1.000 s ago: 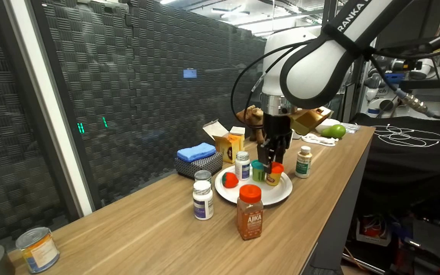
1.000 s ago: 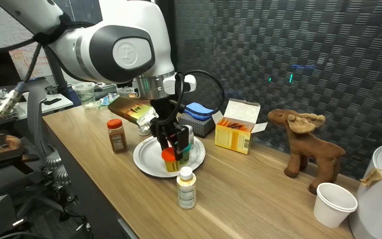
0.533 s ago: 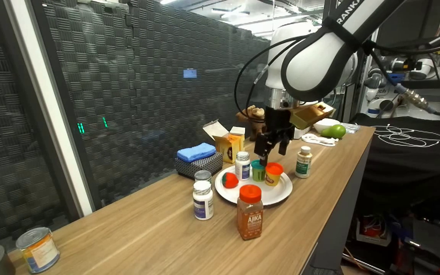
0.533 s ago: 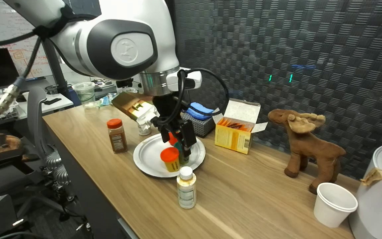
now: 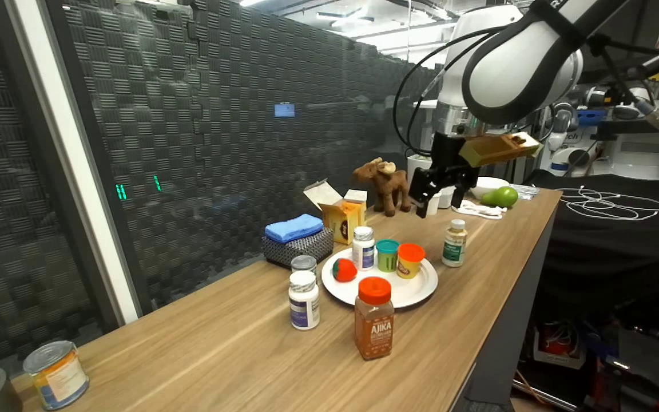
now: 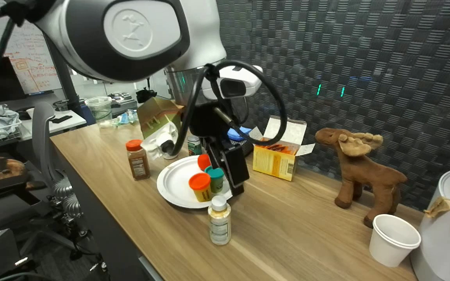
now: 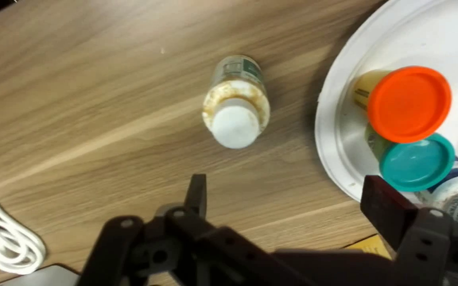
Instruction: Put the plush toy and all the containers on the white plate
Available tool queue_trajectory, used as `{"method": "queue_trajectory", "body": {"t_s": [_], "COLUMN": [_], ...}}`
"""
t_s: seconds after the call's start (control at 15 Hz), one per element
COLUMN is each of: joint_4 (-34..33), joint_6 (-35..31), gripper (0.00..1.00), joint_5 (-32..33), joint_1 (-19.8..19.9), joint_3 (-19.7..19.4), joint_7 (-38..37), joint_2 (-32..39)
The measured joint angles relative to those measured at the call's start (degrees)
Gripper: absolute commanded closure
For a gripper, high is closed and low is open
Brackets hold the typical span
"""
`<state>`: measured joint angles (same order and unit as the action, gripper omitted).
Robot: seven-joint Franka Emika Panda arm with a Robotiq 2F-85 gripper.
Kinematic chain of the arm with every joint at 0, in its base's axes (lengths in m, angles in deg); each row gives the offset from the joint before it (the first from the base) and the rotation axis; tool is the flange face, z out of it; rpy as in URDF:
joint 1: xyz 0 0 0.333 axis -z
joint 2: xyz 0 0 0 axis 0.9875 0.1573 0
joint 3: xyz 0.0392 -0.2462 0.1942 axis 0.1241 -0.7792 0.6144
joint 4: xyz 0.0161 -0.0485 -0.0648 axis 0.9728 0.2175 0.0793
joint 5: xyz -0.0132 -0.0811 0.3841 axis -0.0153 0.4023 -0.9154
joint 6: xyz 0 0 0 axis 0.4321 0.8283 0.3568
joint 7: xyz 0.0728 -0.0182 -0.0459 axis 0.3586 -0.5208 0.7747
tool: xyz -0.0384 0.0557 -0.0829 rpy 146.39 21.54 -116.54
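Observation:
The white plate (image 5: 415, 294) holds a red-lidded yellow tub (image 5: 409, 261), a teal-lidded tub (image 5: 387, 256), a white bottle with purple label (image 5: 363, 249) and a red-and-green soft toy (image 5: 345, 269). A white-capped bottle with green label (image 5: 454, 244) stands upright beside the plate; it also shows in the wrist view (image 7: 237, 99). An Ajika jar (image 5: 374, 320), another white bottle (image 5: 304, 300) and a can (image 5: 305, 264) stand off the plate. A brown plush moose (image 6: 365, 168) stands farther off. My gripper (image 7: 284, 178) is open and empty, above the table between plate and moose.
An open yellow box (image 6: 275, 158) and a grey box with blue cloth (image 5: 298, 240) stand along the wall side. White paper cups (image 6: 393, 242) stand by the moose. A white cable (image 7: 6, 238), green fruit (image 5: 504, 197) and another can (image 5: 56, 375) lie farther out.
My gripper has come off the red-lidded tub, leaving it standing on the plate. It has risen and moved off the plate toward the moose's end of the table.

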<state>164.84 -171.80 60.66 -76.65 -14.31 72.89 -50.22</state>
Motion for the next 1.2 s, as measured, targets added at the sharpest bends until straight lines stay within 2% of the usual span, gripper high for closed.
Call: {"method": "queue_trajectory", "body": {"t_s": [0.27,0.8,0.93,1.07,1.2], "joint_4": [2.0,2.4,2.4,2.3,2.2], "joint_6": [0.3,2.2,3.3,4.1,4.5], "gripper": [0.0,0.0,0.13,0.13,0.28], "joint_5": [1.2,0.7,0.6,0.3,-0.7], "joint_1": [2.0,3.1,3.1,3.1,3.1], "joint_3": [-0.7,-0.7,-0.6,-0.5,-0.4], "joint_7": [-3.8,-4.5,-4.5,-4.4,-4.1], "joint_2": [-1.9,-2.0,-1.9,-1.9,-1.7]}}
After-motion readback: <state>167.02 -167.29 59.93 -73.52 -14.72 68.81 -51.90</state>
